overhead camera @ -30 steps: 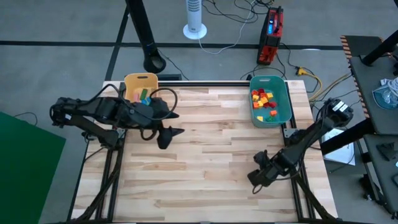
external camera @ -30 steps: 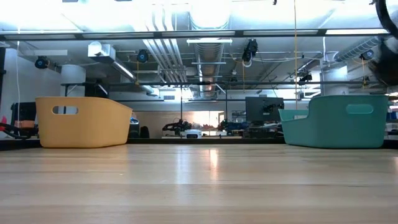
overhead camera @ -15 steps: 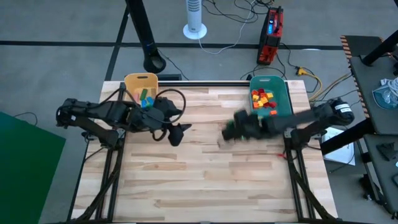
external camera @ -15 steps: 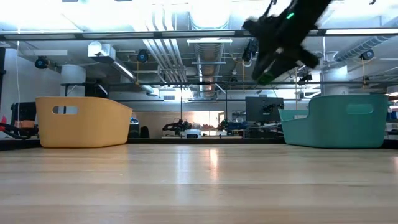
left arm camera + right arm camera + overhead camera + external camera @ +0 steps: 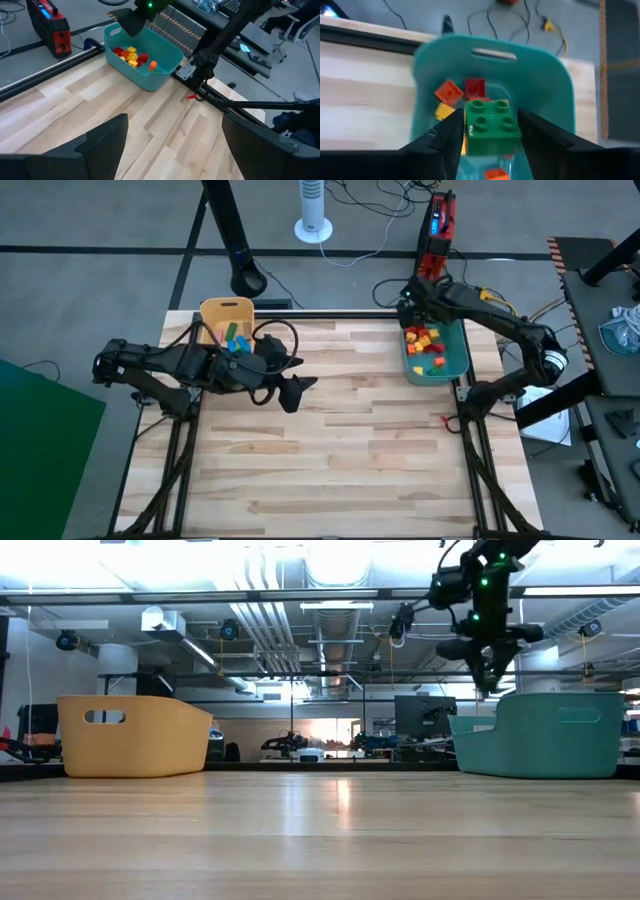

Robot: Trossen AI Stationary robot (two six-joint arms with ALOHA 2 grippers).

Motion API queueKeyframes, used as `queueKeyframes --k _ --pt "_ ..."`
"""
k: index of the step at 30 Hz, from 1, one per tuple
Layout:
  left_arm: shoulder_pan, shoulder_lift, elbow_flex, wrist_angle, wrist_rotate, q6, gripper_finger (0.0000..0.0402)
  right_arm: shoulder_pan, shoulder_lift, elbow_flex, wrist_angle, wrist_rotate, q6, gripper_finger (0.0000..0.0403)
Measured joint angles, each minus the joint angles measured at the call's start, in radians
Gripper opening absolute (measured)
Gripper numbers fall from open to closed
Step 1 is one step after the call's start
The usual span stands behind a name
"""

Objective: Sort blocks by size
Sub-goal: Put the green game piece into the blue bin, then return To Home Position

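Observation:
My right gripper [image 5: 411,310] hangs over the far end of the teal bin [image 5: 457,358], shut on a green block [image 5: 490,126] with studs on top. In the low view, my right gripper [image 5: 488,673] points down just above the teal bin [image 5: 545,735]. Red, yellow and orange blocks [image 5: 426,345] lie inside that bin. The yellow bin [image 5: 215,311] at the far left holds green, blue and pink blocks [image 5: 233,336]. My left gripper [image 5: 292,392] stands open over the table's left half with nothing between its fingers. My right gripper pinches the green block by two opposite side faces [image 5: 469,131] between its two fingers [image 5: 446,134]. The fingers point down from above. The block sits level with its studded top toward the wrist, lifted clear above the teal bin.
The two bins stand at the table's far edge, the yellow bin [image 5: 130,735] left and the teal one right. Bare wooden tabletop [image 5: 340,450] lies between and in front of them. A red device [image 5: 436,240] and cables lie on the floor beyond the table.
My right gripper has swung from the table's near right corner, up and across toward the far edge, and now hangs over the teal bin. My left gripper has drifted a little toward the table's right.

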Motion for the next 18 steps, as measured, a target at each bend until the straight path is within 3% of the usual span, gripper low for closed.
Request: queueKeyframes --k 4,8,10,14,18 --pt "0.000 0.000 0.000 0.004 0.000 0.004 0.0311 -0.024 -0.003 -0.006 -0.038 -0.028 0.034 0.0194" --pt "0.000 0.000 0.000 0.004 0.000 0.014 0.0311 0.030 -0.026 0.002 -0.020 -0.042 0.053 0.0226" --pt "0.000 0.000 0.000 0.003 0.000 0.030 0.0311 0.080 -0.048 0.009 0.021 -0.106 0.053 0.0242" --pt "0.000 0.000 0.000 0.005 0.000 0.036 0.0311 0.265 -0.100 -0.007 0.267 -0.301 -0.018 0.0265" --pt "0.000 0.000 0.000 0.022 0.001 0.008 0.0311 0.493 -0.116 -0.021 0.575 -0.312 -0.068 0.0280"
